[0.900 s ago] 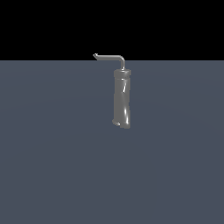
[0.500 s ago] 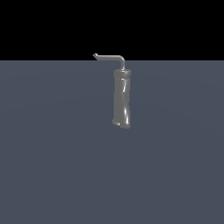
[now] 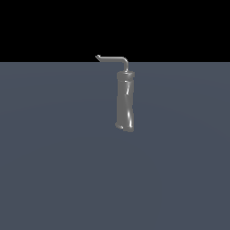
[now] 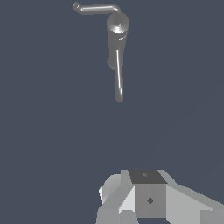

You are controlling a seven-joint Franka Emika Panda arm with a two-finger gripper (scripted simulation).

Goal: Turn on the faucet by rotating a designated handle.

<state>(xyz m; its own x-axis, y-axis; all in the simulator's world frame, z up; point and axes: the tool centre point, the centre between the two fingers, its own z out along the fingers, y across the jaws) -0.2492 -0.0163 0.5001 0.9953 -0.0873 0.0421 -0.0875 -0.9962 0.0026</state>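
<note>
So in the exterior view the faucet [image 3: 125, 101] is standing upright on the flat grey counter [image 3: 54, 170], its handle [image 3: 113, 59] sticking out toward the exterior view's left. Wrist view: I'm seeing the faucet [image 4: 116, 35] from above, well apart from the gripper [image 4: 144, 197], can't tell whether its jaws are wide or narrow.

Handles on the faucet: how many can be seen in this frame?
1. The handle is a thin bent rod on top of the faucet, reaching toward the exterior view's left. The column's far side is hidden.
</note>
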